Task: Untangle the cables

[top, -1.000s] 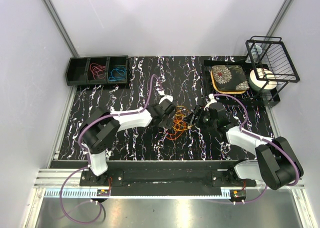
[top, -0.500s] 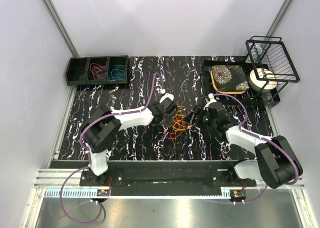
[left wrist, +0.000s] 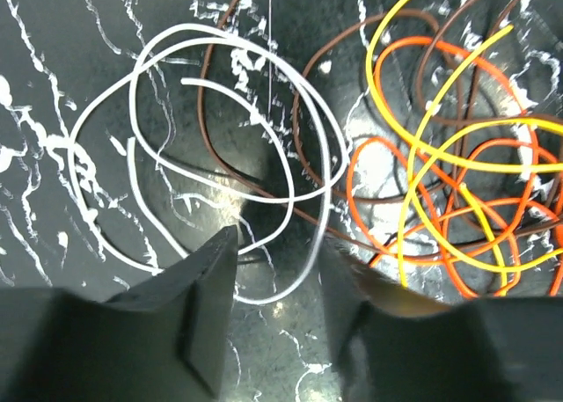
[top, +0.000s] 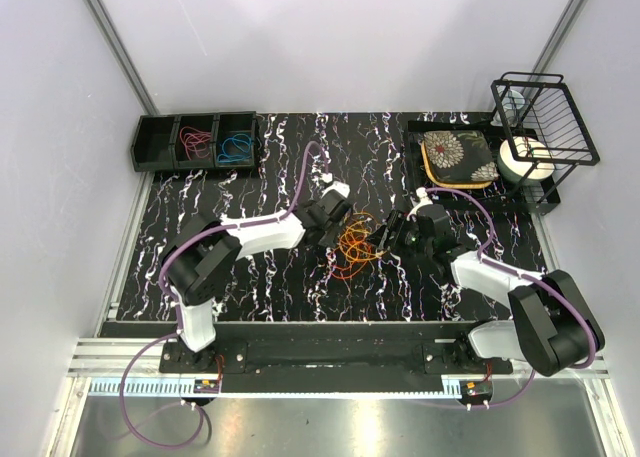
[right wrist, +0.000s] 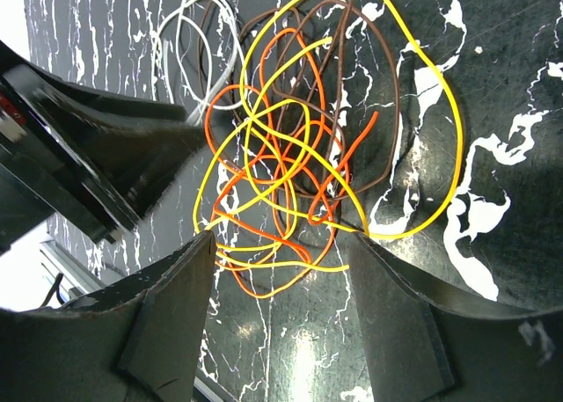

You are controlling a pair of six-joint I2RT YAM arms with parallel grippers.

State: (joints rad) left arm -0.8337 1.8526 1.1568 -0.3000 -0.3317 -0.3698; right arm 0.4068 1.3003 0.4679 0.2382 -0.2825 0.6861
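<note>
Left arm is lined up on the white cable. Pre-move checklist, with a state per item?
1. White cable in the left gripper: ok, its lower loop runs through the open jaws.
2. Only white in that gap: cannot tell, the brown cable passes just above the fingertips.
3. Yellow cable and orange cable outside the gap: ok, both lie off to one side.
4. Right gripper not pinching: ok, jaws apart, yellow and orange strands loose between them.
5. Arms apart: ok, the tangle lies between them in the top view.
</note>
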